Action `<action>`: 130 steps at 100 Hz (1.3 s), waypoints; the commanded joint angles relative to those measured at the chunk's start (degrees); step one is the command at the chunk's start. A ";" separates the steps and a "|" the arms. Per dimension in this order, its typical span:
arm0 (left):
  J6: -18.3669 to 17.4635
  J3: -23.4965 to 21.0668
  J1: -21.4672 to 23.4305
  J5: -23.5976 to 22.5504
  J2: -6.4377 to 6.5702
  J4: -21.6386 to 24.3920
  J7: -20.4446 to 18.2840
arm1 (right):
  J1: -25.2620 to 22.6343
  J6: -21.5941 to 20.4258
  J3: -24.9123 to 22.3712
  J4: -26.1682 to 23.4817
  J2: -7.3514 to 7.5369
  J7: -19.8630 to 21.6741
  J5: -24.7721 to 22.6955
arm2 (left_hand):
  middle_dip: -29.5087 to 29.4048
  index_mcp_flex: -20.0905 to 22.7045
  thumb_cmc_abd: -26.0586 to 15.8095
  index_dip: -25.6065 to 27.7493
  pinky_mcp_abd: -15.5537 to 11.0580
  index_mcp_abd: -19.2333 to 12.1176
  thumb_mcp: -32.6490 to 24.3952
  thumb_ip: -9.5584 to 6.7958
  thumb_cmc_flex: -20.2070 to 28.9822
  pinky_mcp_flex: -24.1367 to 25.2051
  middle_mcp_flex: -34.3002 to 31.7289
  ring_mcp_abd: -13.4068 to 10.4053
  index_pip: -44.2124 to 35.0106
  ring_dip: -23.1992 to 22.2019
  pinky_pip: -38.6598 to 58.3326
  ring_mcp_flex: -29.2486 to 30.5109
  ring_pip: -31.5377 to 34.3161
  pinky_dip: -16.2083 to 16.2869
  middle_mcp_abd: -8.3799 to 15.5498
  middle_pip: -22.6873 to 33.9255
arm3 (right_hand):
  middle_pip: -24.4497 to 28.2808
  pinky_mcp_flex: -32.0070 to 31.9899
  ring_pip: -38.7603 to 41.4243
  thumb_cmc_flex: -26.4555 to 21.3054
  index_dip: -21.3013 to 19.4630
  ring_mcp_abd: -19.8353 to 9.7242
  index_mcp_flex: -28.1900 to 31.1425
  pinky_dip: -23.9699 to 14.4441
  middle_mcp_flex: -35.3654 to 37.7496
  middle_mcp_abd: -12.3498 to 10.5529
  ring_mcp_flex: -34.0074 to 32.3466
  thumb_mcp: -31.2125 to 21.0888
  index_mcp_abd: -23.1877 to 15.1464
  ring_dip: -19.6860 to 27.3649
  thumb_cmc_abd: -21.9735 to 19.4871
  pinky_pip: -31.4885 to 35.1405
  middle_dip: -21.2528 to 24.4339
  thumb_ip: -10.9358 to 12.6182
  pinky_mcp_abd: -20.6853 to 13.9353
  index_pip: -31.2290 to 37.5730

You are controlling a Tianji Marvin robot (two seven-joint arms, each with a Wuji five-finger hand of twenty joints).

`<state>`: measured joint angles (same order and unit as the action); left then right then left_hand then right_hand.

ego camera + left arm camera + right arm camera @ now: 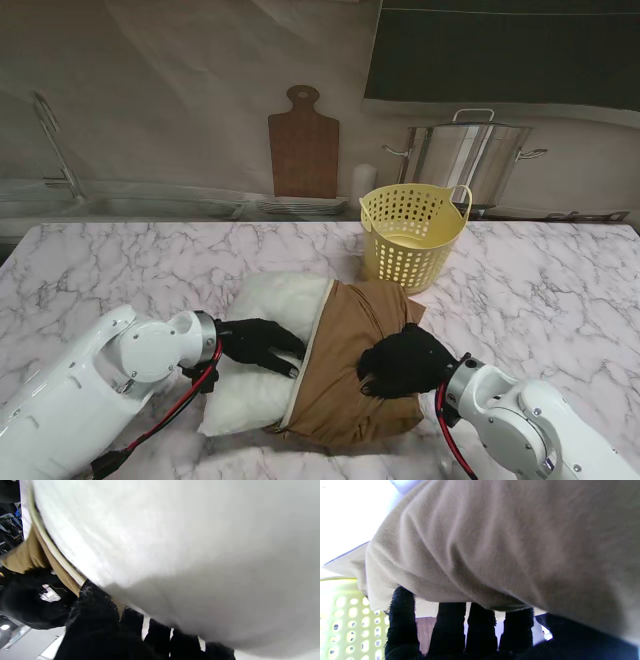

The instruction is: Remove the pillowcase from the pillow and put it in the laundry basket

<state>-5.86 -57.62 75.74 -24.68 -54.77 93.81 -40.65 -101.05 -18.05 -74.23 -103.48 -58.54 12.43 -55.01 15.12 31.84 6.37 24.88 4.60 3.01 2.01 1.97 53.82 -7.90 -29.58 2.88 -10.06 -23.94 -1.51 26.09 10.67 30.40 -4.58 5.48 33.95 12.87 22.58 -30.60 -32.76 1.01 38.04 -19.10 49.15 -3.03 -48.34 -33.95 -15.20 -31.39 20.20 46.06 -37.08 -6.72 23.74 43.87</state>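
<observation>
I have the soft white pillow (262,345) lying on the white marbled table (120,260), about half out of its tan-brown cloth pillowcase (350,370). The case covers the pillow's right half, its pale hem running across the middle. The pale yellow perforated plastic laundry basket (412,232) stands just beyond the case's far corner, very near it, possibly touching.

My left hand (255,342), in a black knit glove, rests palm-down on the bare pillow, fingers spread and pressing toward the hem; it pins but does not grip, as far as I can see. My right hand (405,362) sits on top of the case with its fingers curled into the bunched fabric. In the right wrist view the fingers (450,627) show under a fold of cloth, yet whether they truly pinch it I cannot tell.

The risks I see:
- If the right hand only presses, a pull will slide over the fabric and gain nothing.
- If it pinches pillow with case, both will drag together.
- If the left hand's hold is light, the pillow follows the case.
- A careless sweep rightward could knock the basket over.
</observation>
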 commanded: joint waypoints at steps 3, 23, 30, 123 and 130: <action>1.15 1.53 -1.72 0.05 -0.28 -3.63 -1.69 | -1.90 -0.43 -0.49 -0.43 -0.12 -0.72 -0.43 | -3.50 -3.00 -0.21 -2.19 5.79 2.34 -0.17 -0.91 -0.48 1.24 6.85 7.93 3.32 4.20 36.23 -2.36 -2.90 -1.29 -3.31 -4.47 | -3.17 -0.43 -3.70 2.19 3.15 1.14 -2.47 -1.01 -2.83 2.66 2.39 1.14 4.26 3.03 -2.06 1.54 1.82 2.20 -1.08 -6.42; 1.52 6.30 -5.91 1.50 -0.70 -7.45 -0.65 | -4.84 -2.03 -1.21 -2.47 -1.04 -11.34 -5.55 | -5.46 -13.39 8.26 -7.25 5.41 3.11 -1.10 -2.01 -0.05 1.13 12.23 7.22 9.58 4.08 35.61 -3.10 -2.48 0.18 -3.20 -4.65 | -1.21 0.63 -2.53 -1.63 3.80 1.08 -3.93 -2.04 -8.48 3.54 4.25 -11.50 3.37 3.74 7.01 4.22 2.54 1.83 -2.08 0.91; 2.52 7.43 -6.74 2.68 -0.87 -8.23 -0.56 | -4.94 -2.68 -0.51 -2.62 -1.27 -16.12 -7.85 | -5.76 -18.15 8.74 -8.66 4.90 3.93 -1.31 -2.12 0.26 1.32 14.72 6.94 11.42 4.09 35.38 -3.86 -2.68 0.34 -3.41 -5.32 | 0.09 0.77 -2.09 -3.05 0.54 0.85 -5.74 -2.26 -11.58 3.62 5.65 -20.65 2.78 3.92 10.18 5.08 2.12 1.79 -2.62 4.42; 4.95 18.35 -17.66 10.97 -1.69 -17.27 -3.13 | 4.48 -1.61 10.71 -1.44 1.26 -4.75 -17.85 | -4.96 -19.64 8.00 -12.01 4.72 3.72 -0.08 -1.64 -5.44 1.71 12.97 7.48 10.24 3.49 34.78 -3.33 -2.67 1.74 -3.55 -4.73 | 9.34 -10.13 22.55 11.74 -7.46 0.67 22.06 1.68 -17.88 3.48 15.68 11.50 1.95 -11.85 -7.99 -3.36 -15.61 2.56 1.89 3.28; 4.26 18.27 -17.81 10.25 -1.33 -17.27 -3.90 | 3.25 -1.24 9.21 -1.64 1.30 -3.54 -18.19 | -4.98 -19.66 9.63 -12.06 4.66 3.04 -0.25 -1.80 -6.25 1.77 13.17 7.17 10.32 3.56 34.40 -3.41 -2.78 1.69 -3.16 -4.72 | 6.90 -10.21 22.10 11.94 -11.90 0.10 24.84 1.72 -14.57 2.20 13.87 11.67 3.36 -11.34 -8.55 -3.70 -12.88 2.63 2.01 6.75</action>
<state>-1.93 -40.18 56.90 -12.95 -56.99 79.03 -42.57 -96.14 -20.22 -63.66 -106.23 -58.05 6.99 -72.37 12.81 16.22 10.82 16.33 0.07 6.46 0.69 0.76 48.78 -6.23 -21.28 -2.40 -5.56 -23.14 -4.93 22.28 9.31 33.14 -2.22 5.94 43.89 3.74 43.54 -21.46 -33.90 0.49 49.48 -18.17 32.20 0.17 -31.46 -23.33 -18.05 -41.46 13.81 43.67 -52.20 -3.20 23.62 26.77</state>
